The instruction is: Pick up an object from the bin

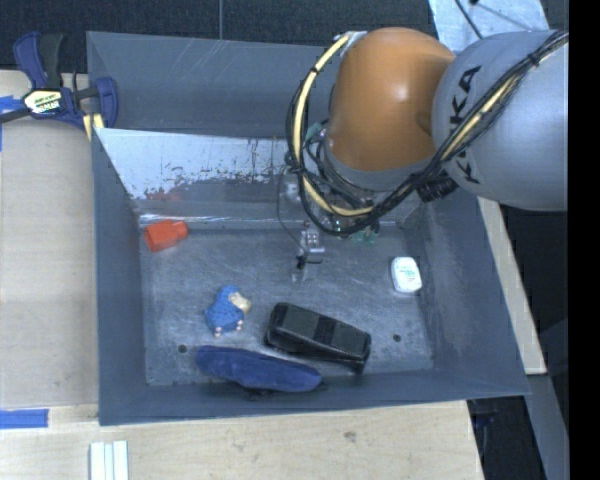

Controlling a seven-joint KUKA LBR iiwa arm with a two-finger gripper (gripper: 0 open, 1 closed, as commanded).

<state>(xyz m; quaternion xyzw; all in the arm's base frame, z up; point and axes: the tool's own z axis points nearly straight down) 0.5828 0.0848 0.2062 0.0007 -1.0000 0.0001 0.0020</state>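
My gripper [306, 251] hangs below the arm's wrist over the bare bin floor, near the middle of the bin and toward the back wall. Nothing shows in it. A black boxy object [318, 334] lies just in front of it, toward the front wall. A small blue toy figure with a yellow patch [226, 310] rests to the front left of the gripper. Off to its right, near the right wall, sits a small white rounded object [407, 274].
An orange block [165, 234] sits at the back left of the floor. A dark blue oblong soft thing [258, 368] lies along the front wall, beside the black object. The arm and its orange cover hang over the bin's back right part.
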